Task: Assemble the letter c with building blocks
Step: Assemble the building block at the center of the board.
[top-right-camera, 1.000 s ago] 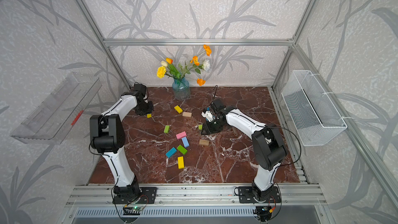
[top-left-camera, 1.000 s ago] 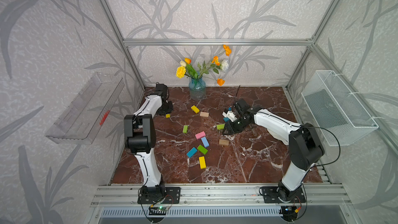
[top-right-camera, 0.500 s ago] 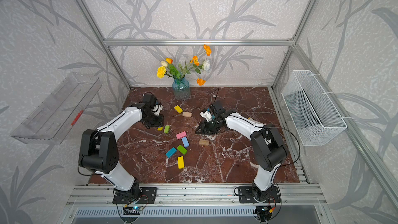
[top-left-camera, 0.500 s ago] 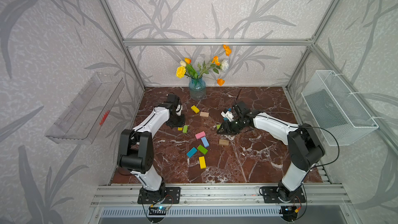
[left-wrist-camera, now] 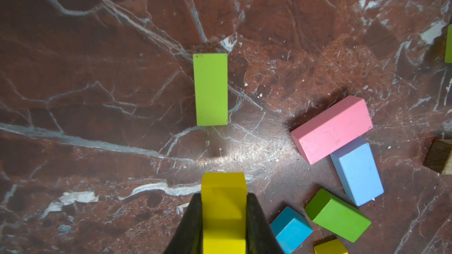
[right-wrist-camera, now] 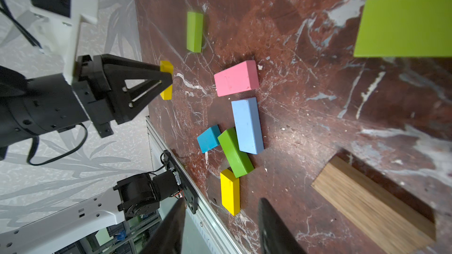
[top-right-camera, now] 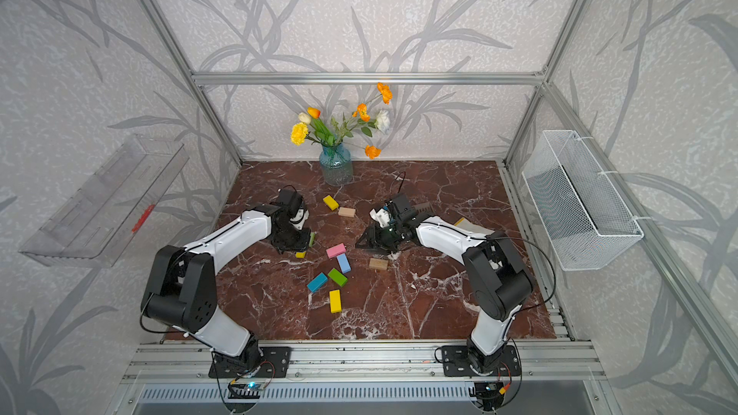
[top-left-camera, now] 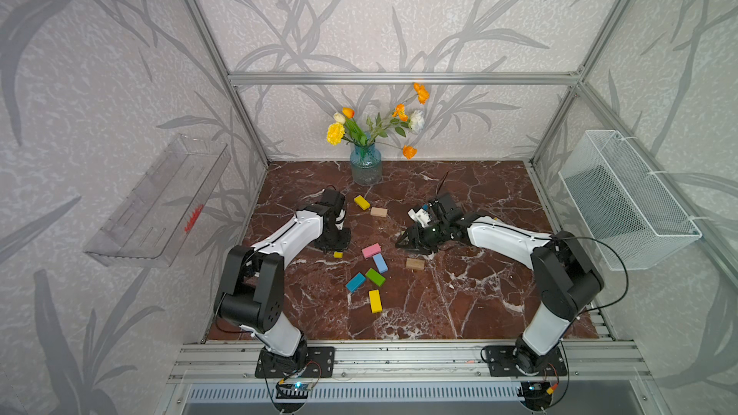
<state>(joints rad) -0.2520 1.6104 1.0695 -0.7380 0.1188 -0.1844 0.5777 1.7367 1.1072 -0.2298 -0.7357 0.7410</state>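
Step in hand: transport of one block to the build site. The left gripper [left-wrist-camera: 223, 200] is clamped on a yellow block [left-wrist-camera: 223, 184], held close to the tabletop [left-wrist-camera: 97, 69] left of its middle, near a flat lime block [left-wrist-camera: 210, 89]. The right gripper [right-wrist-camera: 222, 200] stands part-open and empty. A pink block [top-left-camera: 371, 250], light blue block [top-left-camera: 380, 262], green block [top-left-camera: 375, 277], teal block [top-left-camera: 355, 282] and second yellow block [top-left-camera: 375, 300] lie loosely clustered mid-tabletop; no C is formed yet.

Next move, as judged: lower the held block, square it to the lime block, then release.

The top views hide most of the lime block behind the left gripper; the left wrist view shows it whole. The right wrist view shows a second lime block [right-wrist-camera: 403, 20], not visible in the top views.
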